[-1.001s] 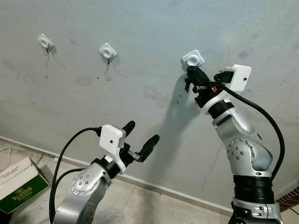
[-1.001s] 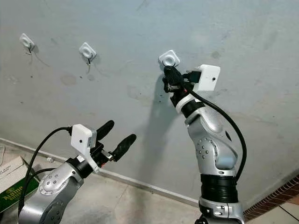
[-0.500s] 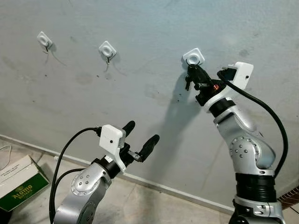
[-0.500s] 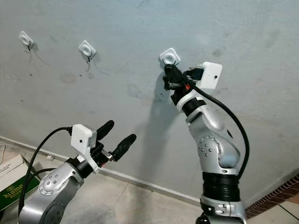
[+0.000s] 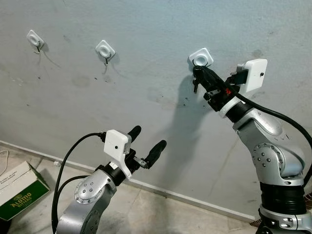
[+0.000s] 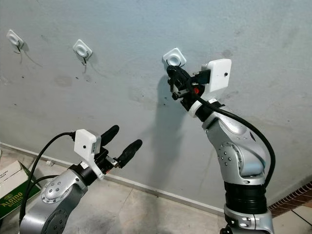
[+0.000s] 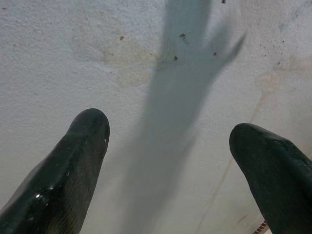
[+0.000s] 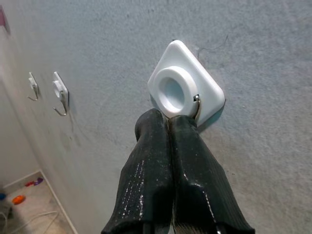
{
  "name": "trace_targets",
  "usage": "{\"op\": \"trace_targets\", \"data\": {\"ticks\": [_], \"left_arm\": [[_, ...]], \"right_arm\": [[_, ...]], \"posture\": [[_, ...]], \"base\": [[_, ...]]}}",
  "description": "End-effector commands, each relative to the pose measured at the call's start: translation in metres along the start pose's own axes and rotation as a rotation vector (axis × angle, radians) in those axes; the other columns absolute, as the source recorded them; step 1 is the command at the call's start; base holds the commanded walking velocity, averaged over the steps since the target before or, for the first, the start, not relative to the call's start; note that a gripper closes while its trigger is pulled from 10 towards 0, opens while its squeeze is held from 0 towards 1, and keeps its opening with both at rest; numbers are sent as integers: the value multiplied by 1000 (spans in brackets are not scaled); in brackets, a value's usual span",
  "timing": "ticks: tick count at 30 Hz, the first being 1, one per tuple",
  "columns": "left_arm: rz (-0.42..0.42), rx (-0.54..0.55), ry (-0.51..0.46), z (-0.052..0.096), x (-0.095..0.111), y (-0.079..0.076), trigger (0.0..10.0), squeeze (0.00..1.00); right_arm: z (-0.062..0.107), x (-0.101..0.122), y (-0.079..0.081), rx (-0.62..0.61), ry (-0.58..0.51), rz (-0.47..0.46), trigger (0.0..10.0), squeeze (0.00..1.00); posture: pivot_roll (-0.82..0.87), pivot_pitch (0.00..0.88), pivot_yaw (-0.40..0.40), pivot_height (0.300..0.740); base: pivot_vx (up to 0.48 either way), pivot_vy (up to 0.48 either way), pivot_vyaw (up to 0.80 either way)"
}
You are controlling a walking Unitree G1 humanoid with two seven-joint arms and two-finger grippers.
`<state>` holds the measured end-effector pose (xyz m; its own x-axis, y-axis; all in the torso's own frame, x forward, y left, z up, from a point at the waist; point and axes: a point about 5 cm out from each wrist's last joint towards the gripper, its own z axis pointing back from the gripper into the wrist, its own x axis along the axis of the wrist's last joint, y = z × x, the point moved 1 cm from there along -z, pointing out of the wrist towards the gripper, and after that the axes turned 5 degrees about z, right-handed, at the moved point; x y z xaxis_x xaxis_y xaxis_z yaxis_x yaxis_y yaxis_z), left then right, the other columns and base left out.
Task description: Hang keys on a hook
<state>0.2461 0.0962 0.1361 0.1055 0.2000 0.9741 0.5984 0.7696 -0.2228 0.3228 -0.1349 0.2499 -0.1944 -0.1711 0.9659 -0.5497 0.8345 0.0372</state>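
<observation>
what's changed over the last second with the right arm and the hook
The right gripper has stayed at the rightmost hook, fingers pressed together, while its forearm swung lower and outward. The camera shifted a little. The left gripper stays open and idle.

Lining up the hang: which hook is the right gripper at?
The right gripper is pressed up just under the rightmost white hook on the wall, fingers closed; the two other hooks sit farther to the robot's left.

Glossy white plastic hook (image 8: 184,90), rough wall (image 8: 97,44)
</observation>
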Motion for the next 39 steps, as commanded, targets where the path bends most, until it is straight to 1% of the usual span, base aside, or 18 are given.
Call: {"op": "trace_targets", "data": {"ticks": [1,2,3,4,6,8,11,23,28,33,37,39], "left_arm": [[-14,8,-7,1,4,1,10000,0],[-14,8,-7,1,4,0,10000,0],[-14,8,-7,1,4,0,10000,0],[-13,9,-8,1,3,0,10000,0],[-13,10,-8,1,3,0,10000,0],[-12,11,-8,1,3,0,10000,0],[-10,11,-8,1,3,0,10000,0],[-12,7,-7,1,3,-1,10000,0],[-12,10,-9,1,3,0,10000,0],[-11,11,-9,1,3,0,10000,0],[-11,8,-9,1,4,0,10000,0],[-12,8,-9,1,4,0,10000,0]], "right_arm": [[-3,17,9,66,-57,13,10000,0],[-3,17,14,108,-48,14,10000,0],[-2,17,15,123,-45,11,10000,0],[0,14,19,168,-28,-22,10000,0],[2,13,21,184,-18,-8,10000,0],[6,6,24,222,26,12,10000,0],[10,1,26,246,52,26,10000,0],[7,2,14,160,27,28,10000,0],[5,4,7,111,-4,-24,10000,0],[6,3,0,71,-9,-58,10000,0],[7,2,-6,31,-21,-105,10000,0],[8,1,-8,24,-23,-110,10000,0]], "posture": [[-20,57,61,740],[-20,57,61,740],[-20,56,59,740],[-20,57,59,740],[-20,57,59,740],[-20,57,55,740],[-22,57,56,740],[-23,55,56,740],[-23,55,56,740],[-19,57,56,740],[-19,59,57,740],[-19,59,57,740]], "base": [[0,0,0],[0,0,0],[0,0,0],[0,0,0],[0,0,0],[0,0,0],[0,0,0],[0,0,0],[0,0,0],[0,0,0],[0,0,0],[0,0,0]]}}
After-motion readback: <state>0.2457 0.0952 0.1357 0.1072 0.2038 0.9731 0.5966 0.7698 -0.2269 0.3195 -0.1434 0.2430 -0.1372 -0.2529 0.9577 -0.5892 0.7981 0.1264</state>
